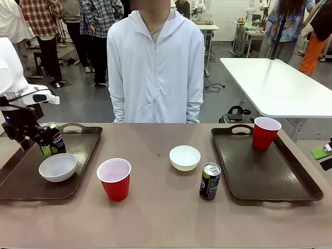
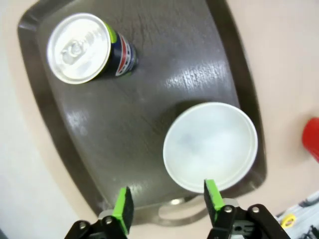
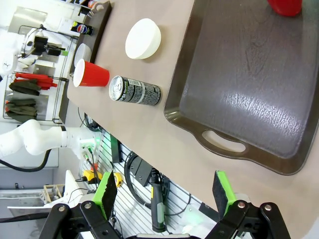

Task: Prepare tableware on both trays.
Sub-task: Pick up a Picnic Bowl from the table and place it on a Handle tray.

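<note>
Nearest us, a red plastic cup with pale inside [image 1: 114,179] stands upright on the table [image 1: 155,218] just right of the left dark brown plastic tray [image 1: 83,150], so our left gripper [image 2: 168,199], jaws spread and empty over that tray, is nearer. Our right gripper [image 3: 164,191] hangs with jaws apart too, beside the right tray [image 1: 280,176].

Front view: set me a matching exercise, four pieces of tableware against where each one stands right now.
Things:
1. blue-labelled can
2. black can
3. red cup nearer the person
4. red cup nearer the robot

Places:
a. on the right tray
b. on the bare table, close beside the right tray
c. on the left tray, behind a bowl
d. on the bare table, close beside the left tray

Pairs: 1-c, 2-b, 3-a, 4-d
</note>
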`<state>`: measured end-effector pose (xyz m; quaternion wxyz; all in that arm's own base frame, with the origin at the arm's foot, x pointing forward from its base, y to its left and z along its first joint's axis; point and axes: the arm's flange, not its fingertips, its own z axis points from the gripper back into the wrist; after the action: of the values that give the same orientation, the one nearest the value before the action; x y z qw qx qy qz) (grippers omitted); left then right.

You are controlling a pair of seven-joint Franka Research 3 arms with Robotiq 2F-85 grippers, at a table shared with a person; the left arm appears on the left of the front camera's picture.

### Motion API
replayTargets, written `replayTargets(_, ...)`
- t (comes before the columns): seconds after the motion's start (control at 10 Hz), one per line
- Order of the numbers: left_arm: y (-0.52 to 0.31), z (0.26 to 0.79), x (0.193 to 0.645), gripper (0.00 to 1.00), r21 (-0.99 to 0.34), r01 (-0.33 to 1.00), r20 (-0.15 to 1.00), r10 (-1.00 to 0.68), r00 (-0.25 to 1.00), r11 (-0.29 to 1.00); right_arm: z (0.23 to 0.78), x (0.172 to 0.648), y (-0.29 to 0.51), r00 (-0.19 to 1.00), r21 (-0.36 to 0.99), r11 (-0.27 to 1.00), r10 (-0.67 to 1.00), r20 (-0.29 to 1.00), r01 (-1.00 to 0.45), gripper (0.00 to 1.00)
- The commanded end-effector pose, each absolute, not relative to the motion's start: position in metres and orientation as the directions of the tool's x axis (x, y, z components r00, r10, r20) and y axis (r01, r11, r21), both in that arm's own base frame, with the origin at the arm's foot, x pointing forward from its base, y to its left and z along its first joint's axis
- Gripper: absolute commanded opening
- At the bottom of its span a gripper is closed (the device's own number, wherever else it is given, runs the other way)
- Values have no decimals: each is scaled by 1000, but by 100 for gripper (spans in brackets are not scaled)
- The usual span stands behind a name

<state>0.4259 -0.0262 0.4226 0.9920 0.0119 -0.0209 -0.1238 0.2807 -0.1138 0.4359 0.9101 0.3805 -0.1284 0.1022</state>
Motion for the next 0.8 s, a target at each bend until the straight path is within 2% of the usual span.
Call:
replayTargets(0.0, -19, 446, 416, 93, -41, 271, 19, -270, 963, 962, 436, 281, -114, 945, 674, 680, 88, 316, -288, 100)
replayTargets(0.1, -19, 459, 413, 100, -47, 256, 45, -254, 966, 965, 436, 281, -114, 945, 674, 680, 88, 316, -288, 100)
replayTargets(0.3, -16, 471, 414, 100, -72, 236, 45, -233, 971, 969, 436, 281, -114, 945, 674, 680, 88, 316, -288, 100)
replayTargets(0.4, -19, 460, 412, 100, -29, 244, 49, -242, 969, 969, 436, 281, -114, 945, 674, 680, 88, 316, -288, 100)
replayTargets(0.7, -19, 460, 412, 100, -29, 244, 49, -242, 969, 969, 436, 281, -114, 945, 674, 680, 88, 316, -288, 100)
